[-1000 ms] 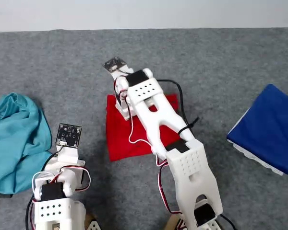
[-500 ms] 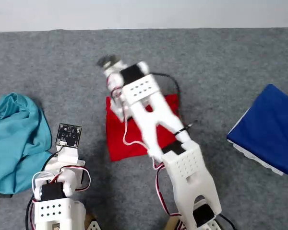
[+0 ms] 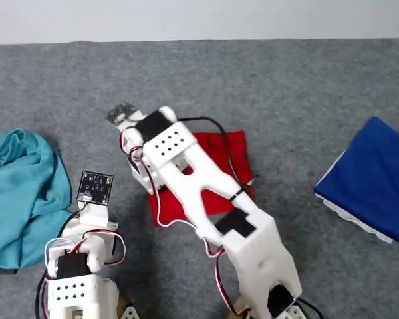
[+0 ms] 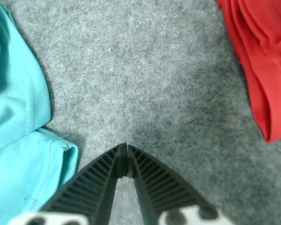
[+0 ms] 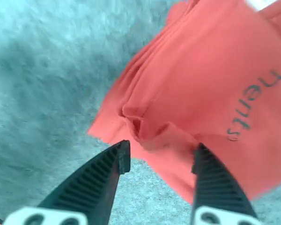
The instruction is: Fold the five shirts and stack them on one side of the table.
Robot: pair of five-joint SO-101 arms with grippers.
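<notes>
Your right claw (image 5: 161, 154) is partly open. A bunched corner of the red shirt (image 5: 210, 79) sits just in front of the gap. That shirt lies folded in the middle of the tabletop (image 3: 286, 86). The teal shirt (image 3: 20, 193) sits in a heap at 9 o'clock, and the blue shirt (image 3: 376, 176) lies folded at 3 o'clock (that looks like the stack side). Your left claw (image 4: 126, 152) is closed on nothing, over bare tabletop between teal and red.

Watch out: if you pinch only the top layer, the folds may slip open when you lift. If you drag, the shirt may crumple on the rough tabletop.
</notes>
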